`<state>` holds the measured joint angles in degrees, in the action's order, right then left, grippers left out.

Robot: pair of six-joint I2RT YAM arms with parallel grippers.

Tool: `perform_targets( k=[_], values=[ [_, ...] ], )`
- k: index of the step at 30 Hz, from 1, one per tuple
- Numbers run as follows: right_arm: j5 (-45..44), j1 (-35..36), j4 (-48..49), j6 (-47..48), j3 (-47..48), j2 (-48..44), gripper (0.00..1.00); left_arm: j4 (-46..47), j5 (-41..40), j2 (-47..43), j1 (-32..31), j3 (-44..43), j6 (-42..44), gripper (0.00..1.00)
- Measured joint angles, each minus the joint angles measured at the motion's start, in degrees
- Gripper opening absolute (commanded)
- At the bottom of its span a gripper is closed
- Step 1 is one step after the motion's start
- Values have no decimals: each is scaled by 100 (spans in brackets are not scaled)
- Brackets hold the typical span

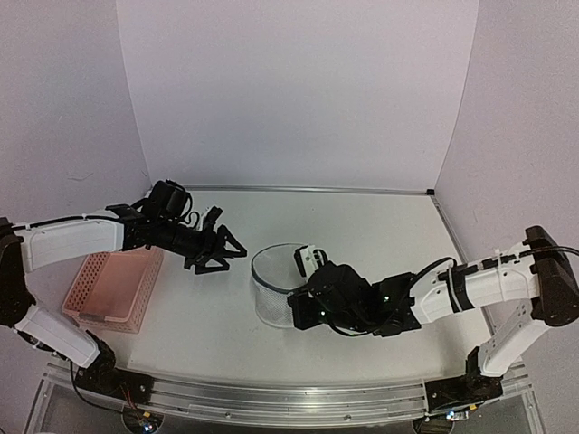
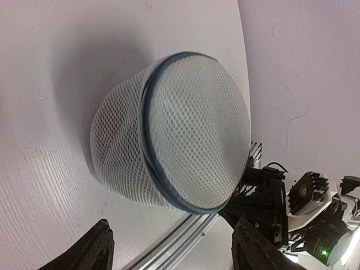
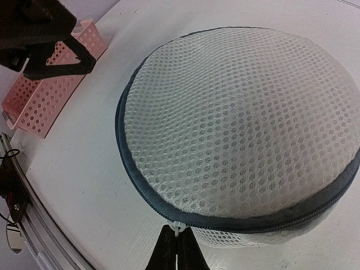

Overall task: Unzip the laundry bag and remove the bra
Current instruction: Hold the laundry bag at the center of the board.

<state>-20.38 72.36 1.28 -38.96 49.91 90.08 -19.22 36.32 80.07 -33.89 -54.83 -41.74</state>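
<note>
The laundry bag (image 1: 279, 282) is a white mesh cylinder with a dark zip rim, upright at the table's middle; it also shows in the left wrist view (image 2: 185, 135) and the right wrist view (image 3: 242, 124). Its lid is zipped. My right gripper (image 3: 178, 236) sits at the bag's near rim, shut on the white zip pull (image 3: 178, 228); in the top view it (image 1: 303, 303) is against the bag's near right side. My left gripper (image 1: 222, 249) hangs open and empty left of the bag, its fingers (image 2: 93, 250) apart. The bra is hidden.
A pink lattice basket (image 1: 113, 287) stands at the left, also in the right wrist view (image 3: 53, 84). The metal rail (image 1: 271, 398) runs along the table's near edge. White walls enclose the back and sides.
</note>
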Motion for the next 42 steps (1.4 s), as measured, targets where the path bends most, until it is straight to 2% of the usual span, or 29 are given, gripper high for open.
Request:
perform_targets(
  k=[8, 12, 19, 24, 26, 30, 34, 42],
  values=[
    [28, 70, 26, -350, 564, 610, 0, 1381, 94, -472, -610, 1353, -1349, 75],
    [28, 129, 28, -422, 748, 748, 0, 1976, -83, -481, -907, 1672, -1991, 75],
    [26, 227, 24, -439, 822, 787, 0, 2863, -413, -232, -1008, 1729, -2610, 73],
    [22, 236, 24, -437, 822, 787, 0, 3003, -457, 382, -1049, 1366, -2682, 67],
    [15, 238, 24, -437, 822, 787, 0, 3036, -457, 573, -1078, 1215, -2695, 61],
    [-15, 243, 22, -437, 822, 785, 0, 3130, -446, 857, -1158, 1001, -2721, 36],
    [-37, 243, 11, -437, 820, 785, 0, 3169, -426, 940, -1198, 960, -2715, 1],
    [-68, 249, -35, -431, 675, 671, 0, 3195, -393, 942, -1228, 940, -2723, 0]
  ],
)
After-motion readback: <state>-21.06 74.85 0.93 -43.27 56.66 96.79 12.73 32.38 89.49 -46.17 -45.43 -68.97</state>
